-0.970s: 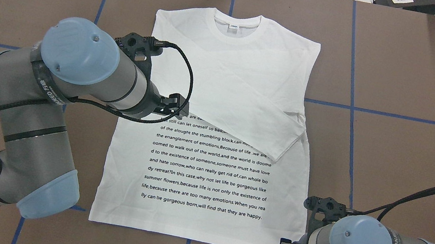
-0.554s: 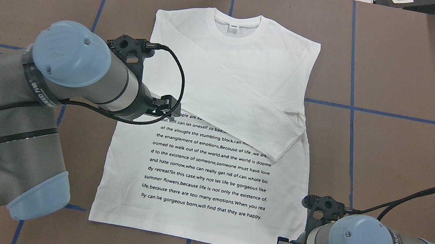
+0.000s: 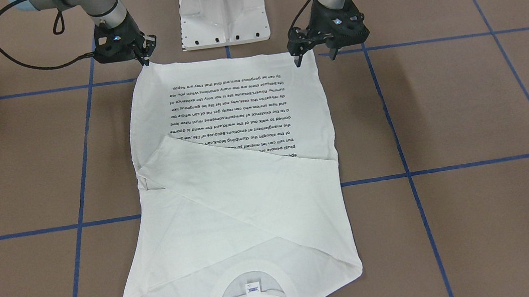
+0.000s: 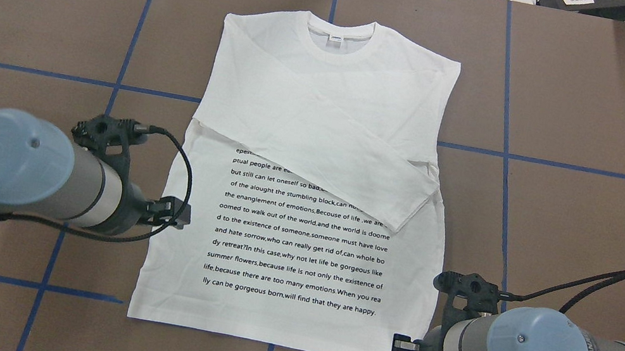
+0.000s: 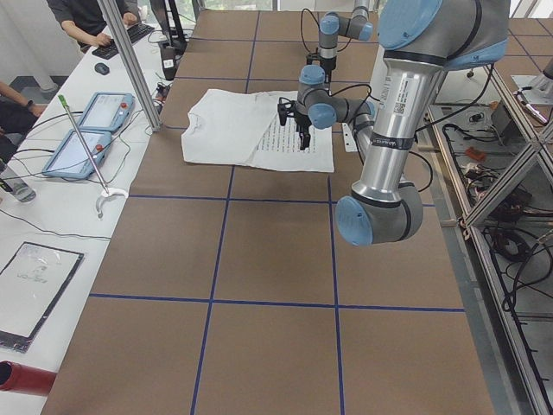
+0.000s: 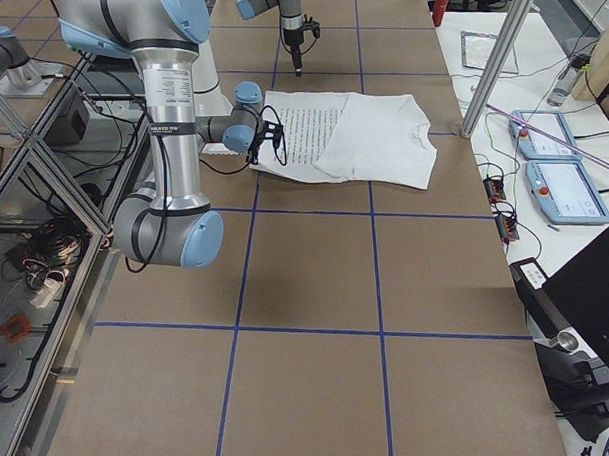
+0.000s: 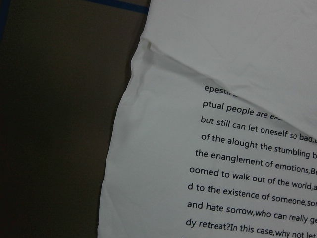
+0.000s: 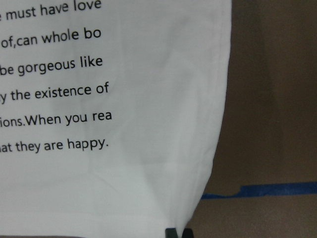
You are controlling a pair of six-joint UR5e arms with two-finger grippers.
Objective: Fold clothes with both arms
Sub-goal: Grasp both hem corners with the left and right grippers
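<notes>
The T-shirt [image 4: 319, 138] lies flat on the worktop [image 4: 586, 121]. The left fingers [image 3: 297, 57] hang wide apart above its left edge, holding nothing. The right fingers [image 3: 146, 58] grip its near right hem corner.

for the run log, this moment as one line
left end effector: open, above shirt | right end effector: gripping hem corner

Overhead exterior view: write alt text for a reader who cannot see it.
A white long-sleeved T-shirt lies flat on the brown table, a sleeve folded across its chest above black text. The left pincer is by its left edge, the right pincer at its right hem corner.
</notes>
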